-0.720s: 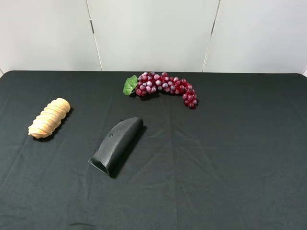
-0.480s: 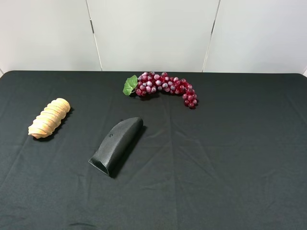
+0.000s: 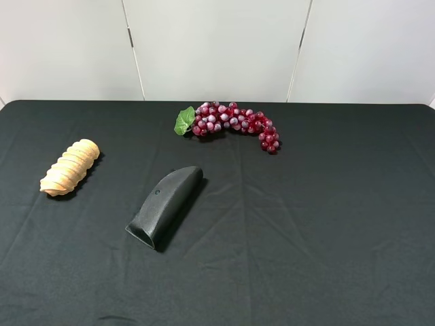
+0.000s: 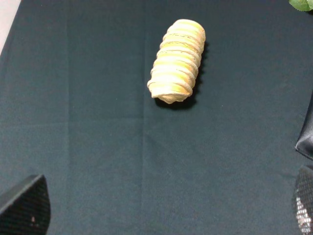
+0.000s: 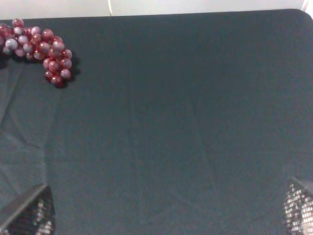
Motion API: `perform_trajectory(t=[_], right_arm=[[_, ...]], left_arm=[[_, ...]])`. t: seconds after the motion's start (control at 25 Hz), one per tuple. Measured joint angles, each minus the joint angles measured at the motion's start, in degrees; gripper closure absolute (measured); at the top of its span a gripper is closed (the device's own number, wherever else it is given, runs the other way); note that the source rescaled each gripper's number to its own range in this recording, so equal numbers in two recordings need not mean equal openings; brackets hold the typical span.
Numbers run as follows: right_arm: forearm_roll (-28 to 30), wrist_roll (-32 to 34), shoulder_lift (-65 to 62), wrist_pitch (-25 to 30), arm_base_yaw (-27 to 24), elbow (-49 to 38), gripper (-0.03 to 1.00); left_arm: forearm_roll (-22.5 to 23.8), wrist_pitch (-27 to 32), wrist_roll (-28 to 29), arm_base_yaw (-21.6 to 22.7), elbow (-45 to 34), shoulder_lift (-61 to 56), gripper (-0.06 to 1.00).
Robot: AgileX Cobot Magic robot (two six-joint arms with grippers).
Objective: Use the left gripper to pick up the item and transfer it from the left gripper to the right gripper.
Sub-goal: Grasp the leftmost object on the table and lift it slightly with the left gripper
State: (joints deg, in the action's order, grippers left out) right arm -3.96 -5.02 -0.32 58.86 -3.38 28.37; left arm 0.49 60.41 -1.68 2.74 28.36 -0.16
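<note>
Exterior high view: black cloth table [image 3: 326,224] fills most of the frame, white wall panels [image 3: 217,47] across the top. The item [image 3: 70,167], a tan ridged spiral roll, lies at the left of the frame, around mid-height, flat on the cloth. It sits on a diagonal, with the tapered end toward lower left and the blunt end toward upper right. Nothing touches it. A black curved leather-like case [image 3: 165,206] lies left of centre, also diagonal, with its open end toward lower left, well apart from the roll. A red grape bunch [image 3: 234,123] sits at upper centre near the back edge of the table, a green leaf [image 3: 184,120] at its left end, apart from both other things. Left wrist view: the left gripper [image 4: 164,210] is spread wide, and only the two mesh-textured black fingertips [image 4: 27,205] show, far apart at the edges with bare cloth between them. The item [image 4: 177,59] lies ahead of the fingers on the cloth, lengthwise to the camera with its tapered end nearer, clear of both fingertips. An edge of the case shows close to one fingertip, and a bit of leaf [image 4: 302,4] shows in a corner. Right wrist view: the right gripper [image 5: 164,213] is likewise wide apart, with fingertips [image 5: 29,213] at the two edges and plain cloth between. The end of the grape bunch [image 5: 41,49] lies far ahead of it and off to one side.
</note>
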Motion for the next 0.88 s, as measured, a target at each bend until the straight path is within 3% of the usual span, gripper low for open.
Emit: perform_trajectory(t=[0.72, 0.88], right_arm=[[0.00, 0.00, 0.00, 0.00, 0.00, 0.00, -0.03], [0.00, 0.00, 0.00, 0.00, 0.00, 0.00, -0.03]], left_arm=[[0.00, 0.00, 0.02, 0.00, 0.00, 0.00, -0.06], [0.00, 0.53, 0.02, 0.00, 3.40, 0.89, -0.06]])
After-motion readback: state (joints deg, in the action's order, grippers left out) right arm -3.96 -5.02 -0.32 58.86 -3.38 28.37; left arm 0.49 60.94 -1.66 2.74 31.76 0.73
